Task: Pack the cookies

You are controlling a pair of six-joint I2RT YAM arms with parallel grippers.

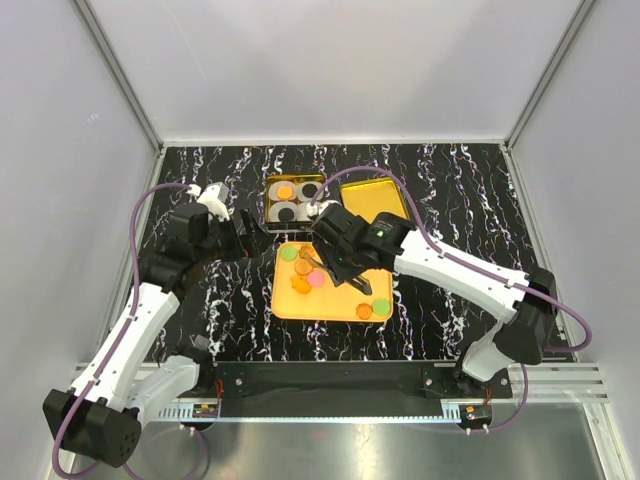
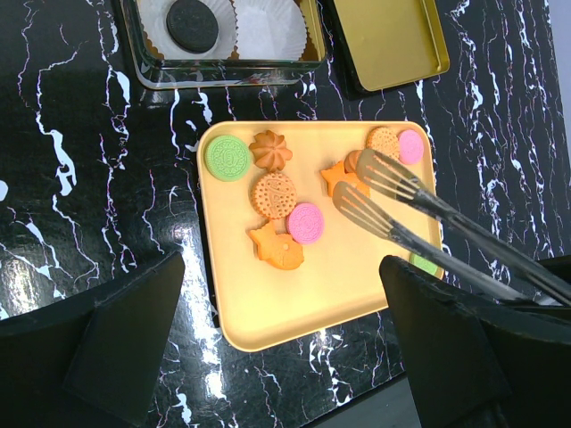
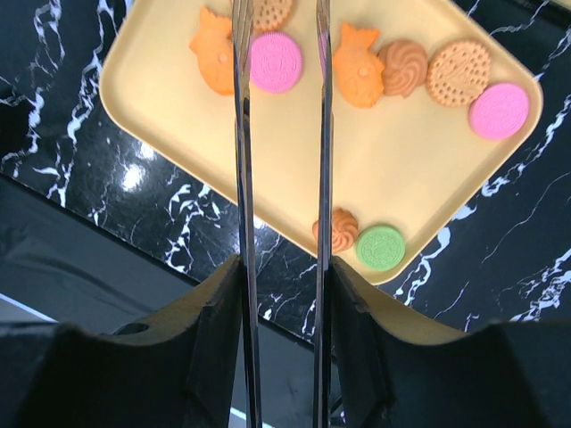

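Found a black, white-veined surface (image 1: 450, 180) carrying a glossy yellow tray (image 2: 330, 294), a square tin (image 2: 214, 73) lined with pleated white paper cups (image 2: 268, 27), and a gold lid (image 2: 393, 40) lying just beside the tin. Recorded the right hand (image 3: 281, 330) clamped on slim steel tongs (image 2: 393, 192), slotted blades parted over the tray with nothing between them. Recorded the left hand (image 1: 248, 232) spread wide, gripping nothing, near the tin and the tray's left edge. Noted most cookies (image 2: 275, 194) loose on the tray, at least three seated in the cups. Judged them light, rigid, smooth moulded pieces: ridged discs, rosettes, fish shapes, all thin and lying flat, hence apt to skid on the glossy tray. Judged a pinch across opposite edges, or one blade slid beneath, the soundest hold. Judged breakage unlikely, slipping from the blades likelier.
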